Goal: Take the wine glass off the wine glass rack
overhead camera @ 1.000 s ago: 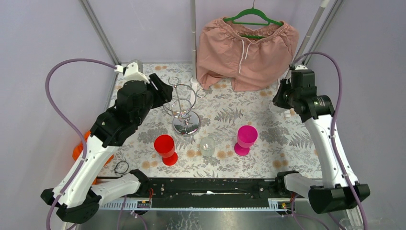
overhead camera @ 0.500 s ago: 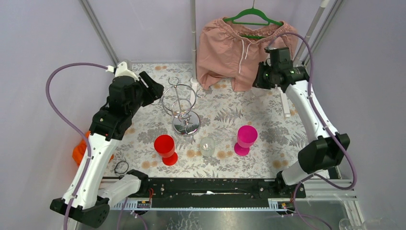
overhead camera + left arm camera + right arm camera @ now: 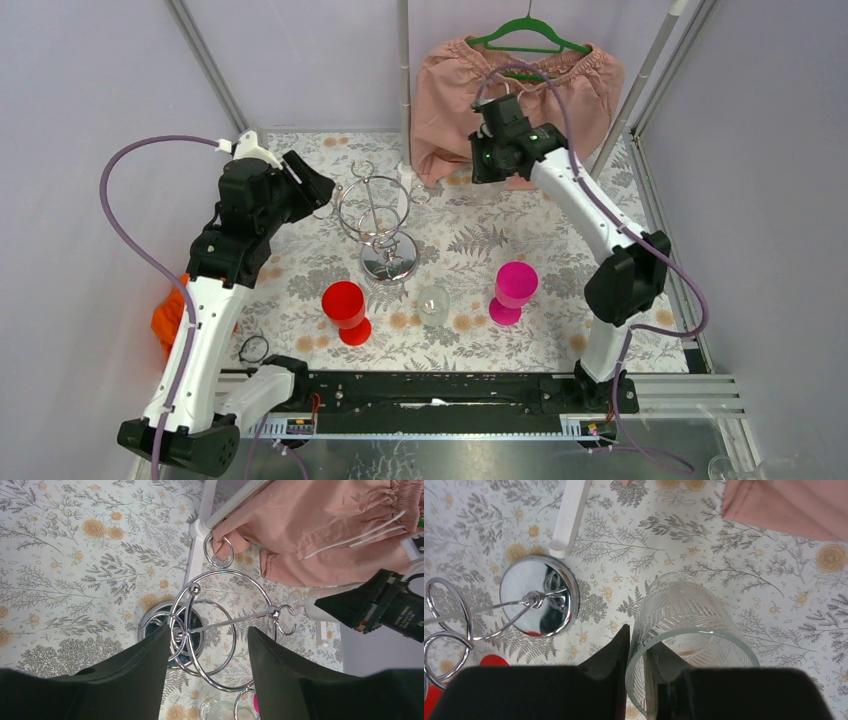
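The wine glass rack is a chrome wire stand with a round mirror base at the back middle of the floral table. No glass hangs on its hooks that I can see. My left gripper is open and empty just left of the rack, whose rings show between its fingers in the left wrist view. My right gripper is raised at the back, right of the rack. It is shut on the rim of a clear ribbed wine glass, one finger inside and one outside. The rack's base lies to its left.
A red goblet, a small clear glass and a magenta goblet stand in a row in front of the rack. Pink shorts hang on a green hanger at the back. A white post stands near the rack.
My right arm has swung from the right side of the table to the back middle, towards the rack, carrying the glass. My left gripper has drawn back slightly to the left.
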You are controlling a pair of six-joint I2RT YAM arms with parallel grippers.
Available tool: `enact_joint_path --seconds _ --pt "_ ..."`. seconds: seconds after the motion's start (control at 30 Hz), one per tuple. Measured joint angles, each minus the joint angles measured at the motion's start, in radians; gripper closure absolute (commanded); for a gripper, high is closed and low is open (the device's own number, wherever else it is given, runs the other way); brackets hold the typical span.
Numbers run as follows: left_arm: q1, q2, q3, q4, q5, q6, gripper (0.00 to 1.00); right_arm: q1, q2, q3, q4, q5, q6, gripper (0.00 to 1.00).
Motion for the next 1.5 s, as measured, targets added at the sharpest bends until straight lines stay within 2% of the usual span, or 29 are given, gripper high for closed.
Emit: enact_joint_path --seconds 0.27,0.63,0.93,1.2,1.5 --pt "0.045 -0.013 -0.015 0.003 0.043 0.008 0.36 0.103 0.061 0.042 -0.043 0.065 -0.027 1.0" --pt "0.077 -0.024 -0.035 0.018 0.091 0.009 0.37 0.131 0.025 0.0 -0.079 0.155 -0.046 1.0" --pt "0.084 -0.028 -0.039 0.023 0.13 0.009 0.38 0.108 -0.209 -0.207 -0.082 0.251 -0.025 1.0" --pt "0.089 -0.03 -0.048 0.033 0.169 0.009 0.39 -0.043 -0.526 -0.494 -0.098 0.26 0.013 1.0" --pt "0.089 -0.029 -0.058 0.046 0.225 0.009 0.39 -0.137 -0.722 -0.729 -0.139 0.232 0.054 1.0"
